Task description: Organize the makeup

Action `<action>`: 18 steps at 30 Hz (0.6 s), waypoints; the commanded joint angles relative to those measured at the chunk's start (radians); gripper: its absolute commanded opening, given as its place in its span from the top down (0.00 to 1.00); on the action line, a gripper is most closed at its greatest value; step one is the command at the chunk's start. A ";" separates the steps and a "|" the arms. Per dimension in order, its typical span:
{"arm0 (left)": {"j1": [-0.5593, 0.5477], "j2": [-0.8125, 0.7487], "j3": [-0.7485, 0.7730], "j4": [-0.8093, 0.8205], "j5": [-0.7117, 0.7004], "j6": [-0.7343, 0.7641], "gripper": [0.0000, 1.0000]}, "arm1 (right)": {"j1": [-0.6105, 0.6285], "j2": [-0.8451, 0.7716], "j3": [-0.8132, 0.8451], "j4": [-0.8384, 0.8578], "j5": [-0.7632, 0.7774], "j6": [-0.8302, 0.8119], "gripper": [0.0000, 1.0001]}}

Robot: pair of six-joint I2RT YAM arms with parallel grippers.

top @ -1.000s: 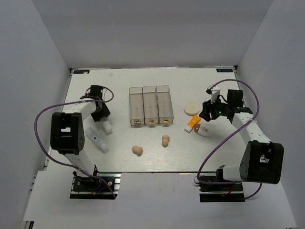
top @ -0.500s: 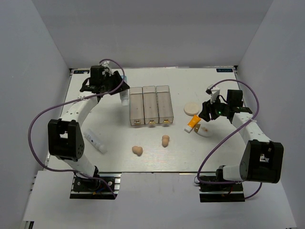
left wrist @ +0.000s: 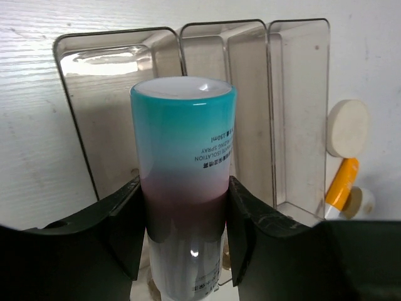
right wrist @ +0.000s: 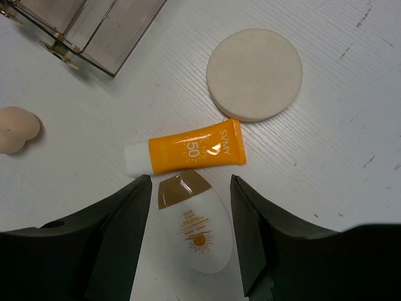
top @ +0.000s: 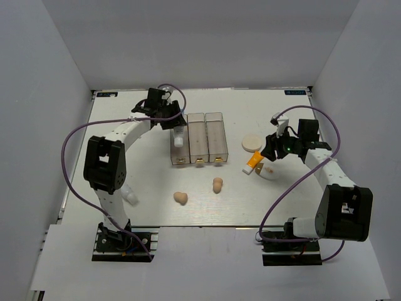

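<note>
1. My left end effector point(left wrist: 183, 216) is clamped on the white tube point(left wrist: 183, 150) (teal-and-pink label), over the left compartment of the clear box point(top: 214, 135).
2. My right end effector point(right wrist: 188, 185), jaws apart, hovers over the white oval bottle point(right wrist: 195, 241) near the right edge of the table point(top: 282, 200).

Plain grey walls point(top: 200, 37) enclose a white table point(top: 238, 207) under even, soft light.
</note>
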 commanded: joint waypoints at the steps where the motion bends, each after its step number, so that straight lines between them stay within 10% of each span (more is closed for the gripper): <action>1: -0.008 -0.022 0.071 -0.048 -0.102 0.021 0.59 | -0.003 -0.027 -0.015 0.024 -0.013 0.013 0.40; 8: -0.017 -0.039 0.061 -0.053 -0.131 0.012 0.18 | -0.003 -0.023 -0.012 0.024 -0.013 0.008 0.40; 14: -0.017 -0.079 0.082 -0.076 -0.145 0.006 0.15 | -0.003 -0.021 -0.015 0.027 -0.016 0.005 0.40; 18: 0.006 -0.235 -0.022 -0.204 -0.422 -0.151 0.24 | -0.003 -0.027 -0.021 0.030 -0.005 -0.007 0.39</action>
